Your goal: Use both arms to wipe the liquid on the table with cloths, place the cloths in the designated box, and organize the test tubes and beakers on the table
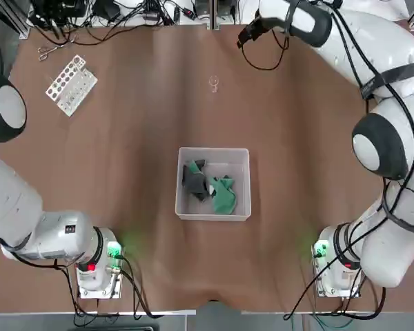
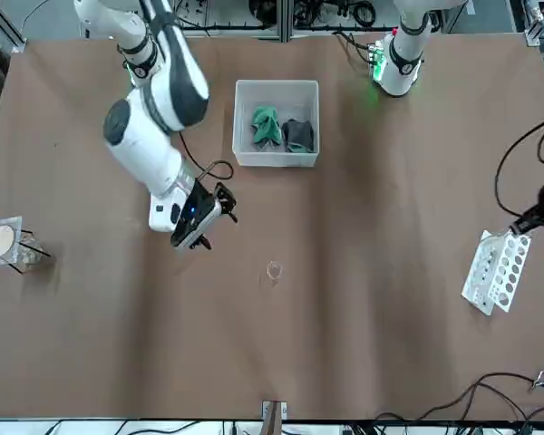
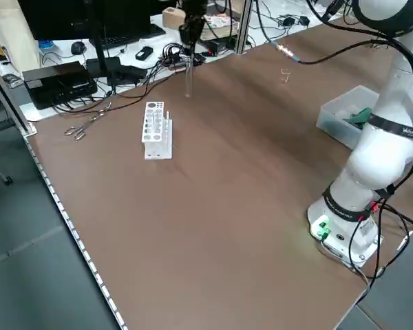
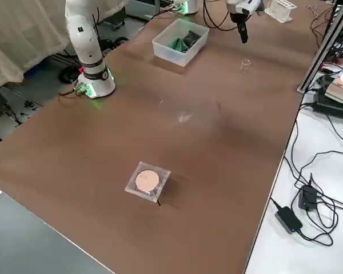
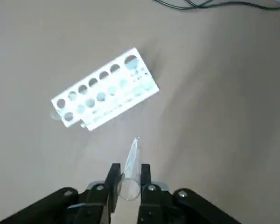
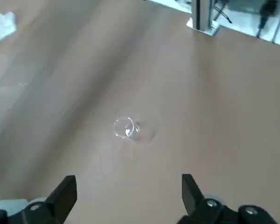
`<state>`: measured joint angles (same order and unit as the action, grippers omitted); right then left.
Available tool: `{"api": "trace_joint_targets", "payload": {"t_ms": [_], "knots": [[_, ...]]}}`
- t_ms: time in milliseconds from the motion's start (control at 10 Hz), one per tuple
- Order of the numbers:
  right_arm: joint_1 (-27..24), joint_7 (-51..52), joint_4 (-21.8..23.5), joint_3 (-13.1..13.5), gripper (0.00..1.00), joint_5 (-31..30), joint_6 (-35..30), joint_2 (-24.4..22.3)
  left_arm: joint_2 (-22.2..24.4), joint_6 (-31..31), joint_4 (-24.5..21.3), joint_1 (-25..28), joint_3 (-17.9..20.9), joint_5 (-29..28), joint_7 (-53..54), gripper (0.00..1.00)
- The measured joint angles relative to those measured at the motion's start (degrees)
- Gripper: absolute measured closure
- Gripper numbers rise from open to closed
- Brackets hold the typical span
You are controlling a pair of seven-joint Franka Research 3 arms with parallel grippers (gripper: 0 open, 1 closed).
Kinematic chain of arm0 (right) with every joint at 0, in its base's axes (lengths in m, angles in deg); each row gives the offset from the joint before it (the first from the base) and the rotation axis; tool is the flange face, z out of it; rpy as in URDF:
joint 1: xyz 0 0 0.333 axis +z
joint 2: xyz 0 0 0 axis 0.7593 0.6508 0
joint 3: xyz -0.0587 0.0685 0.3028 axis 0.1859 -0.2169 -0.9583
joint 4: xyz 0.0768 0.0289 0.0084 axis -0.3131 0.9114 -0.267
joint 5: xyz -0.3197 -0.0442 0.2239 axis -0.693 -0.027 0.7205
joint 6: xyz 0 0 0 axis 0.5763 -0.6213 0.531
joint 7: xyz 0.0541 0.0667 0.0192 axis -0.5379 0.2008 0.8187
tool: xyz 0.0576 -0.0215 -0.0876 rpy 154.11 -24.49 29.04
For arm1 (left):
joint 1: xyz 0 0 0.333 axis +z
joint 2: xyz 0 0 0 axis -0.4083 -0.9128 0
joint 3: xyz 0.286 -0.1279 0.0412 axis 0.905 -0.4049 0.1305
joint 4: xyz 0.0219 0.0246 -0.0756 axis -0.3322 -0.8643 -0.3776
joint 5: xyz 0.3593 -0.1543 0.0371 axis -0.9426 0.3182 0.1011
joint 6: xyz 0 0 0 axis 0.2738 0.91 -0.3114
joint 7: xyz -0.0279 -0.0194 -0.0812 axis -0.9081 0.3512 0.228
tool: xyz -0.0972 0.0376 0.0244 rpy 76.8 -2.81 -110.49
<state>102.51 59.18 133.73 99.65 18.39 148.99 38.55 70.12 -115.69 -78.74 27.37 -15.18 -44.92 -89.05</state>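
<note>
Surface: a wide, flat brown tabletop (image 1: 290,207), under both arms.

Nearest your robot's bases, centrally: one square, translucent whitish plastic bin (image 1: 247,186), low-walled. Contents: a soft dark grey cloth (image 1: 194,183) and a soft green cloth (image 1: 223,198), crumpled side by side.

Out to your right: one clear square stand with a pale beige disc (image 4: 147,181).

Farther out, centrally: your right gripper (image 6: 129,189), black, fingers wide apart, holding nothing; beyond it, a small round clear glass beaker (image 6: 126,128) on the table.

Far left: your left gripper (image 5: 130,179), black, clamped on a thin clear glass test tube (image 5: 133,163), beside a white perforated rack (image 3: 155,130).

Progress: you have both cloths boxed; the wiping looks finished, though faint glints on the table leave you unable to rule out liquid. Tube and beaker remain to be placed, probably the tube in the rack and the beaker on the stand.

Orientation: your tube hangs nearly upright, long axis vertical, mouth up, closed end down. The rack's long axis runs diagonally, near-left to far-right.
</note>
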Motion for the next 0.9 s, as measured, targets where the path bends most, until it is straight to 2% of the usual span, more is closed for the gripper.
{"api": "trace_joint_targets", "payload": {"t_ms": [200,400,700,900], "knots": [[-2.9,21.9,0.0,0.0,0.01,18.0,-0.8,4.0,-1.6,-2.8,-0.7,0.1,3.3,0.7,5.2,0.76],[-3.2,42.5,0.0,-0.6,0.01,34.2,-1.1,9.6,-3.8,-5.6,-0.7,0.1,5.6,0.7,8.2,0.76],[-4.2,66.1,-0.1,-4.5,0.01,49.9,-0.8,15.4,-6.3,-8.2,-0.8,0.2,7.9,0.7,10.8,0.76],[-8.2,81.3,0.0,-8.8,0.01,59.1,-3.4,17.9,-6.8,-8.3,-0.8,0.2,9.0,0.7,12.3,0.76]]}}
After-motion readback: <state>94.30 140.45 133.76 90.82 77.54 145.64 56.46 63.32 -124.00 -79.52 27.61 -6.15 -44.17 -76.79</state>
